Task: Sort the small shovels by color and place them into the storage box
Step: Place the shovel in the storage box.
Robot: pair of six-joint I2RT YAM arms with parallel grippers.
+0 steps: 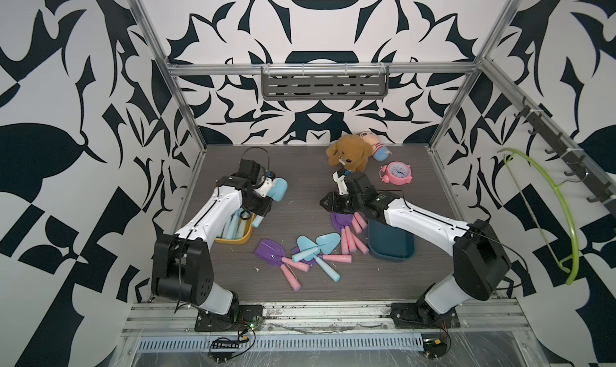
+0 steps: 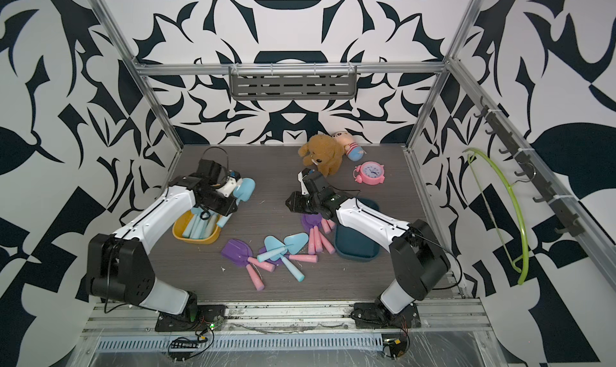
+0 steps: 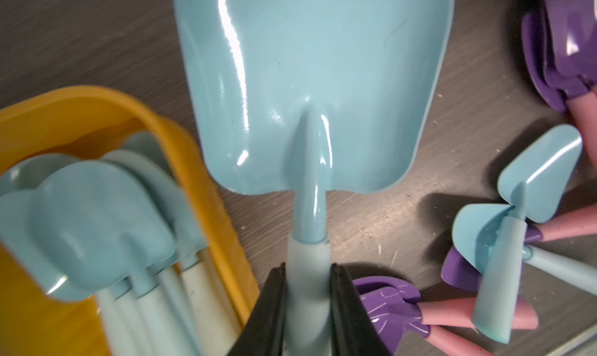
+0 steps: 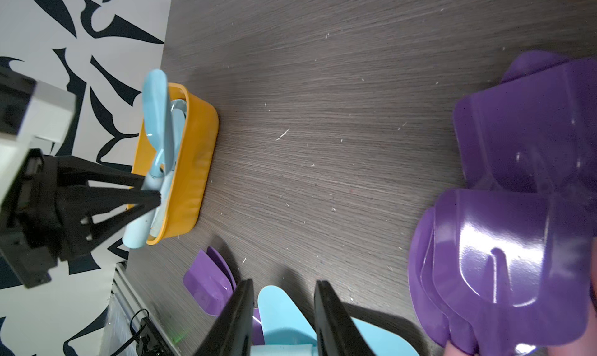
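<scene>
The left gripper (image 3: 307,268) is clamped on the pale handle of one light blue shovel (image 3: 310,79), held near the yellow box (image 1: 246,236), where at least three more blue ones lie. The right gripper (image 4: 284,282) hovers with its jaws apart, holding nothing. On the table (image 1: 300,188) lie two loose blue shovels (image 1: 328,241), three pink-handled purple shovels (image 1: 269,252) and a purple stack (image 1: 340,221) just beside the dark teal box (image 1: 390,245).

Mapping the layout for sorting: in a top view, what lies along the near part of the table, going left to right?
Yellow box → two overlapping purple shovels → two overlapping blue shovels → dark teal box.
</scene>
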